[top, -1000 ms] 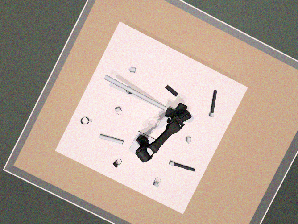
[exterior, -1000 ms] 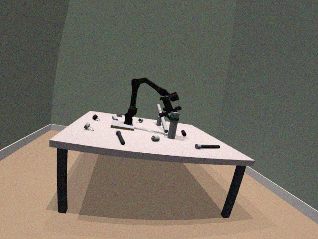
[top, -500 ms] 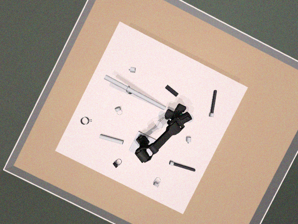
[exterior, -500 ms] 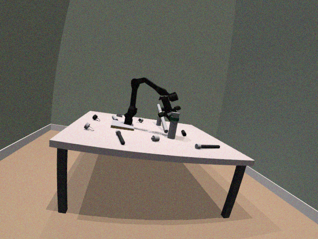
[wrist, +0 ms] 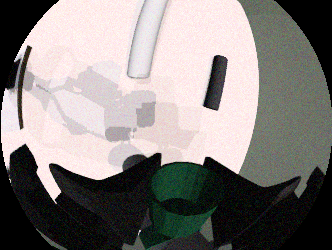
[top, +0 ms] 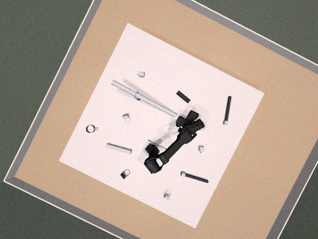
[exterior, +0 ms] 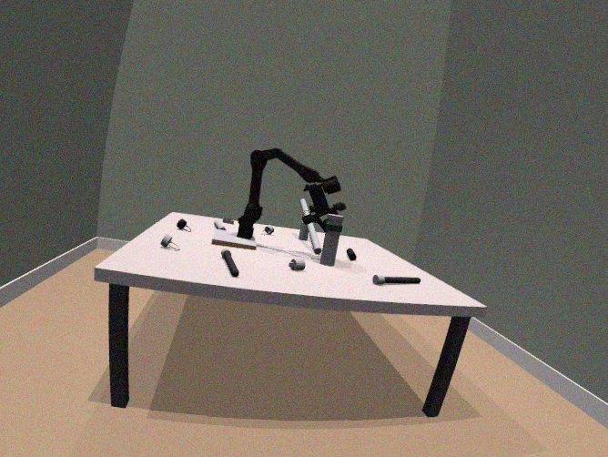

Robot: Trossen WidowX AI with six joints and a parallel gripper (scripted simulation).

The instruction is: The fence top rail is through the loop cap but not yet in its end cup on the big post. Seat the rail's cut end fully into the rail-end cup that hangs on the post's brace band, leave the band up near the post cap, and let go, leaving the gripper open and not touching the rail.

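The white rail (top: pixel 156 104) (exterior: pixel 310 230) (wrist: pixel 142 50) passes through the loop cap (top: pixel 137 95) on the smaller post (exterior: pixel 303 232). It slopes down; its cut end is on or near the table, beside the big post (exterior: pixel 329 248) and below the band's height. The green brace band (exterior: pixel 333 226) is around the post just under its pale cap (exterior: pixel 335 217). My gripper (exterior: pixel 325 223) (wrist: pixel 183 160) is shut on the green rail-end cup (wrist: pixel 177 220) at the height of the band. The cup is empty, with a gap between it and the rail. The big post is hidden under the arm in the top view.
A short black tube (top: pixel 183 96) (exterior: pixel 350 254) (wrist: pixel 216 82) lies beyond the big post. A black rod with a white end (top: pixel 227 110) (exterior: pixel 402 280) and a white cup (top: pixel 201 148) (exterior: pixel 297 264) lie on the near side. Several other fittings and a short white tube (top: pixel 118 148) lie around.
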